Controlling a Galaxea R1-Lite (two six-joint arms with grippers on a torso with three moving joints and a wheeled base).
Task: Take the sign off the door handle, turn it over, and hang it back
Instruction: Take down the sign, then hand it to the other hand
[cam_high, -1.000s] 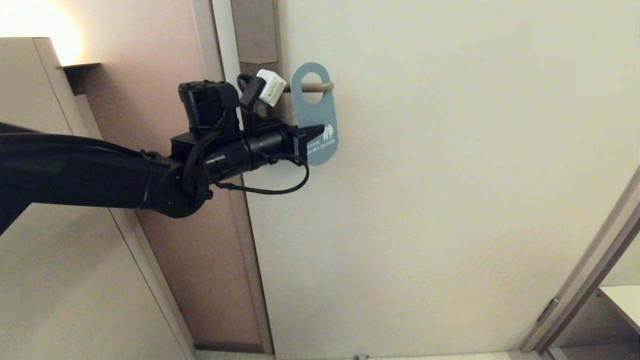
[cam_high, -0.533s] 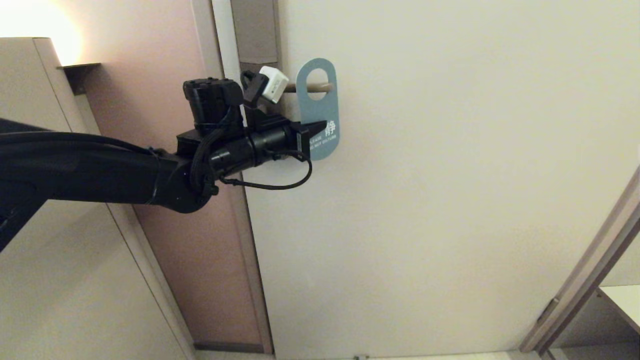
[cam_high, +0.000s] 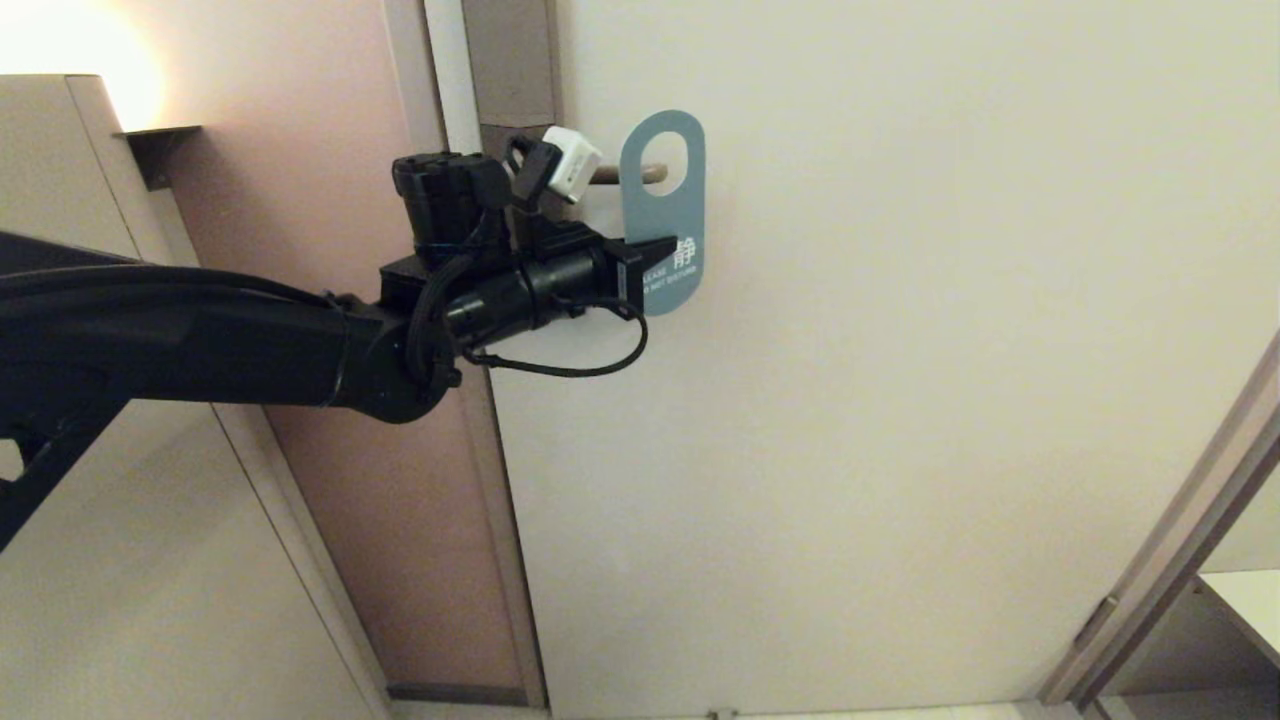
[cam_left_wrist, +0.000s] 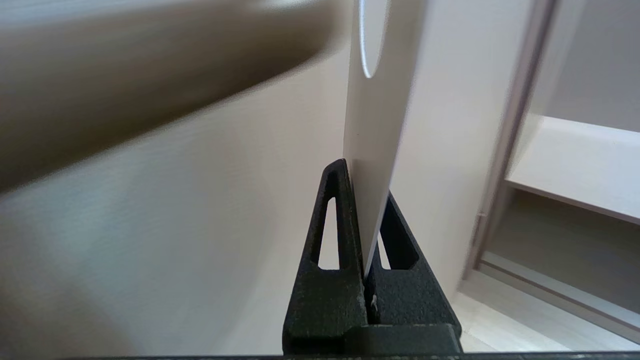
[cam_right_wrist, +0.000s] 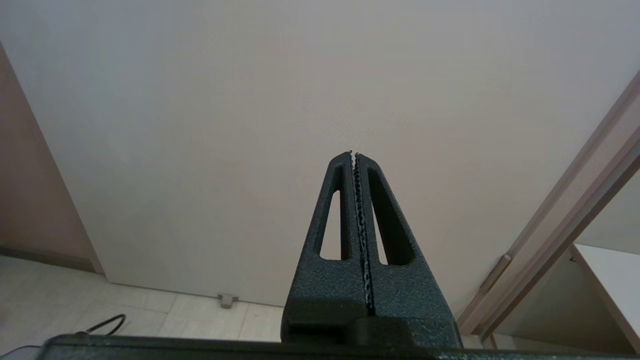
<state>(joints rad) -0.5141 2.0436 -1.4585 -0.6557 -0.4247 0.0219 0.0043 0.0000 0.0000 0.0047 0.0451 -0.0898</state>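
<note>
The sign (cam_high: 662, 215) shows its blue face, upright in front of the door. My left gripper (cam_high: 662, 252) is shut on its lower part, reaching in from the left. The door handle (cam_high: 622, 174) sticks out to the right of the grey-brown plate (cam_high: 510, 70), and its free tip shows in the sign's hole. In the left wrist view the sign (cam_left_wrist: 377, 125) stands edge-on with its white face showing, pinched in the left gripper (cam_left_wrist: 367, 182); the door handle (cam_left_wrist: 150, 85) is a large blur beside it. My right gripper (cam_right_wrist: 354, 154) is shut and empty, low before the door, outside the head view.
The pale door (cam_high: 900, 350) fills the middle. A door frame (cam_high: 480, 430) and pinkish wall (cam_high: 330, 130) lie to the left, a cabinet (cam_high: 90, 500) further left. At lower right are another frame (cam_high: 1180, 540) and a shelf (cam_high: 1245, 600). A floor stop (cam_right_wrist: 227, 300) sits by the door.
My left gripper has carried the sign to the right and slightly up along the handle, so the hole now sits at the handle's free tip. The right gripper has stayed put.
</note>
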